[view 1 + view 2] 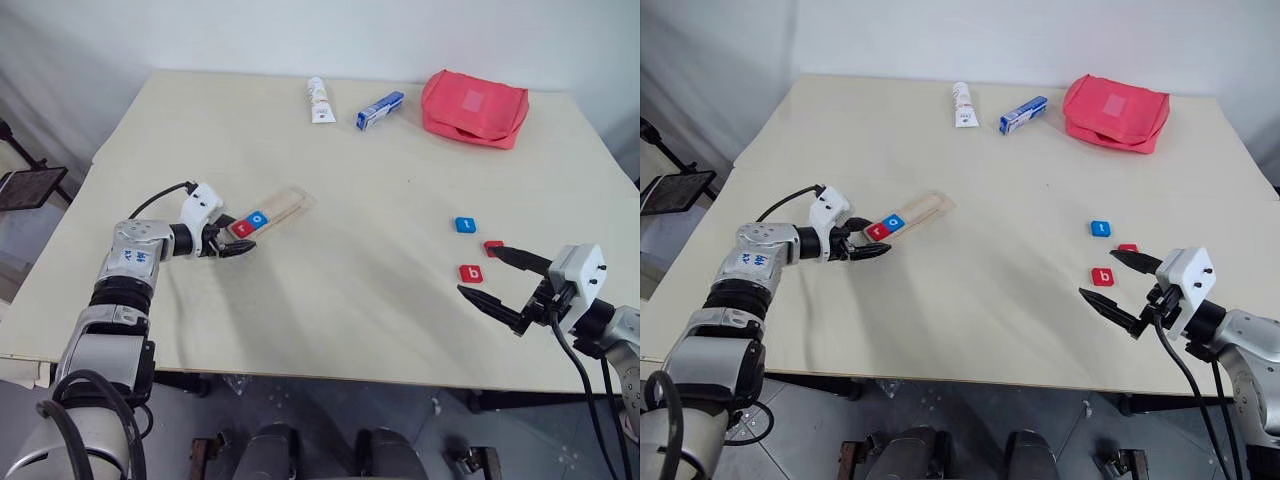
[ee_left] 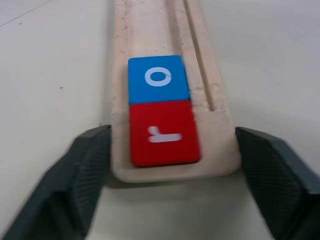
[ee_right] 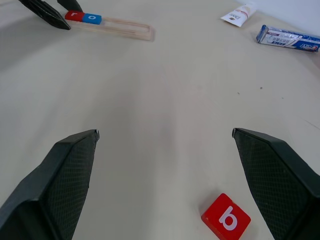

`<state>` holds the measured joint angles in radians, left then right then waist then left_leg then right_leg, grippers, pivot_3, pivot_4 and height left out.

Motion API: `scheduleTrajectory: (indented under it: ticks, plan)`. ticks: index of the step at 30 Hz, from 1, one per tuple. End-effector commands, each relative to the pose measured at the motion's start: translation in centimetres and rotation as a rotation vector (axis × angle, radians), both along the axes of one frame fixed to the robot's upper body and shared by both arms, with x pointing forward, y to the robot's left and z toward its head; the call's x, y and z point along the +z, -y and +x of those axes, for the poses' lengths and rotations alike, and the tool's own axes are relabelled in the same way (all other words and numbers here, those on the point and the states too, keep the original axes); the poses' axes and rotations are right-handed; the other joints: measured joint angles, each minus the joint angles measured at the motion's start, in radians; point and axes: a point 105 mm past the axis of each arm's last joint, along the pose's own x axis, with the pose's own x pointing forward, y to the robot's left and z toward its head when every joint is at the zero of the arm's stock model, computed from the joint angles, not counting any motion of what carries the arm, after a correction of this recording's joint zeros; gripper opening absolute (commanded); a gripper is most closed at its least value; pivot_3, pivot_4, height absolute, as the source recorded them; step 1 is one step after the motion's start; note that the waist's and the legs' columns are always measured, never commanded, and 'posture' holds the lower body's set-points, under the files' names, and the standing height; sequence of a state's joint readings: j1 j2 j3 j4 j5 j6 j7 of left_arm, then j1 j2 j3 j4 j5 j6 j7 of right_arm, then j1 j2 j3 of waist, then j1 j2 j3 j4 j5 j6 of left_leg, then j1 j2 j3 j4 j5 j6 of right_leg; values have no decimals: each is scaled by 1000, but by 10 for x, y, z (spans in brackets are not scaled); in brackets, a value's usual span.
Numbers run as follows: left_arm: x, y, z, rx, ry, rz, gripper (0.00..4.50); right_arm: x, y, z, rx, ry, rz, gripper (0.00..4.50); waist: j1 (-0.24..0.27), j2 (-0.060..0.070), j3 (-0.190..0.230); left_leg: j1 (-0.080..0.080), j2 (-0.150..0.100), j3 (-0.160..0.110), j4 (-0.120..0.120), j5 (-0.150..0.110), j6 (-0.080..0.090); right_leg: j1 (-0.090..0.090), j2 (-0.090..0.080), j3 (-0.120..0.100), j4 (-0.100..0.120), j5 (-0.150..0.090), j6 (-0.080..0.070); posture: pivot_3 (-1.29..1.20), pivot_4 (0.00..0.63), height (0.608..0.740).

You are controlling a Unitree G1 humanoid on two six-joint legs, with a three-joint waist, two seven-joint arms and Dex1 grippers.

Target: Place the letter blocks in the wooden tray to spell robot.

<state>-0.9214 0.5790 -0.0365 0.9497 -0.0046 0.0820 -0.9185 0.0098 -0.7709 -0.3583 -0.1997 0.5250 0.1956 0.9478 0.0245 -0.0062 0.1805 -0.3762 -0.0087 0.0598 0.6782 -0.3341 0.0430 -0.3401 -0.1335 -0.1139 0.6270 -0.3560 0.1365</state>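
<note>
Left eye view, two tray tiles [image 1: 251, 222], three loose [image 1: 470, 273]

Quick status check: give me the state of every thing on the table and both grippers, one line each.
wooden tray: flat on table, holds two tiles at its near end.
red r tile: in tray, end slot.
blue o tile: in tray, touching r.
red b tile: loose on table.
blue t tile: loose on table.
third red tile: loose, partly hidden.
left gripper: open, straddling tray end.
right gripper: open, empty.
</note>
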Motion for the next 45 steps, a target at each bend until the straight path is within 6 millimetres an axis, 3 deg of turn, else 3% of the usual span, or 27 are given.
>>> scheduleTrajectory:
  ticks: [1, 13, 18, 25, 28, 36, 45]
  plan:
    - [-19, -1, -5, 7, -50, 27, 3406, 7, -2, 0, 2, 40, -7, 4500, 0, 0, 0, 0, 0, 0, 0, 0, 0, 0, 0, 0, 0, 0, 0, 0, 150, 740]
    - [-13, 8, -8, -49, -5, 22, 3406, 8, -2, 3, -3, 42, -6, 4500, 0, 0, 0, 0, 0, 0, 1, 0, 0, 0, 0, 0, 0, 0, 0, 0, 150, 740]
    - [11, 38, -15, -194, 46, 14, 3406, 9, -2, 4, -6, 45, -5, 4500, 2, 0, 0, -1, 0, -1, 2, 0, 1, 0, 0, 0, 0, 0, 0, 0, 150, 740]
    - [22, 80, -30, -365, 81, 25, 3406, 3, 0, -5, 19, 20, -23, 4500, 0, 0, 0, -11, 0, -5, 5, 0, 1, -6, 1, -3, 0, 0, 0, 0, 150, 740]
    - [31, 116, -42, -494, 106, 33, 3406, 2, 8, -12, 18, 0, -46, 4500, 3, 0, 0, -11, 0, -5, 5, 0, 1, -6, 1, -3, 0, 0, 0, 0, 150, 740]
    - [24, 166, -68, -707, 110, 77, 3406, 1, 28, -26, -17, -22, -108, 4500, 2, 0, 0, -11, -1, -7, 6, 0, 1, -4, 0, -3, -1, 0, 0, 0, 150, 740]
    - [8, 184, -83, -785, 87, 115, 3406, 3, 36, -37, -68, -17, -114, 4500, 2, 0, 0, -11, -1, -7, 6, 0, 1, -4, 1, -3, -2, 0, 0, 0, 150, 740]
